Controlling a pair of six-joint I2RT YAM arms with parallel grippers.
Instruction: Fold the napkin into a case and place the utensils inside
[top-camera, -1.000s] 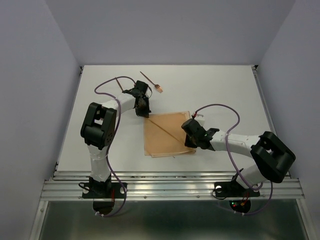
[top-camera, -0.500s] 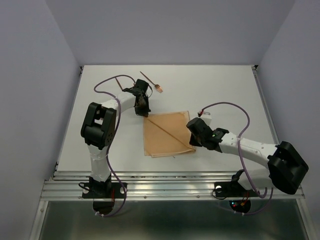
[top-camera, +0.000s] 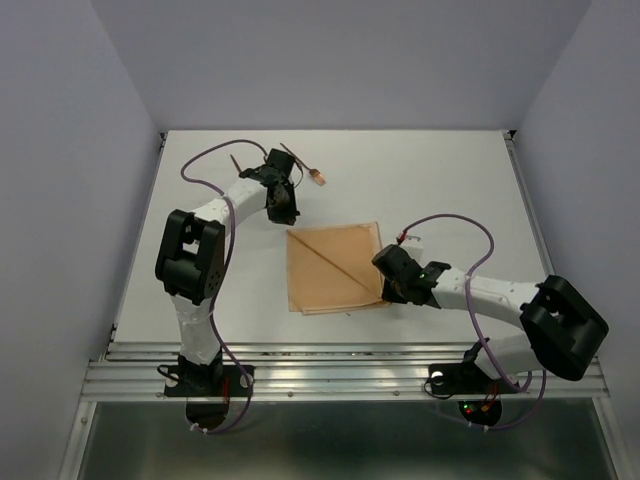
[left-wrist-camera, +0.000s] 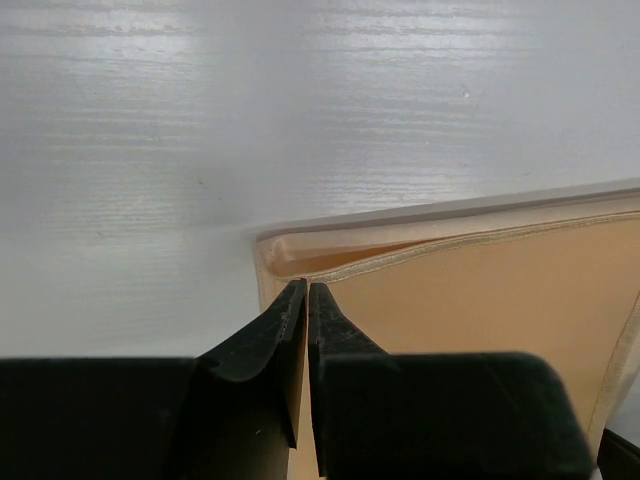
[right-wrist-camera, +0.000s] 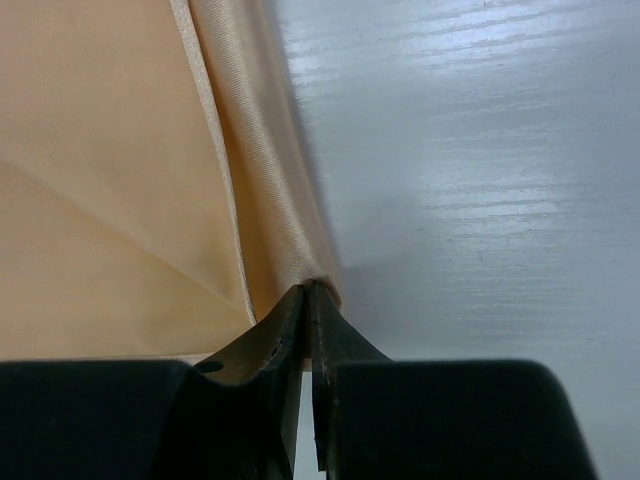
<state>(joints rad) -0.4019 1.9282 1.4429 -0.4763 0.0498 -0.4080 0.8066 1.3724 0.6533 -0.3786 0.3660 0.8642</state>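
Note:
The tan napkin lies flat as a layered square with a diagonal fold line; no narrow case is in view. My left gripper hangs just above the napkin's far left corner, its jaws parted by a thin slit with nothing between them. My right gripper is shut on the napkin's right edge fold near the front right corner. Of the utensils, the fork lies at the back beside the left wrist. A plain thin stick shows partly behind the left arm's cable.
The white table is walled on three sides. A metal rail runs along its near edge, where both arm bases sit. Purple cables loop over each arm.
The left gripper has let go of the napkin's far left corner and drawn back a little. The right gripper has slid slightly nearer along the right edge, still gripping it.

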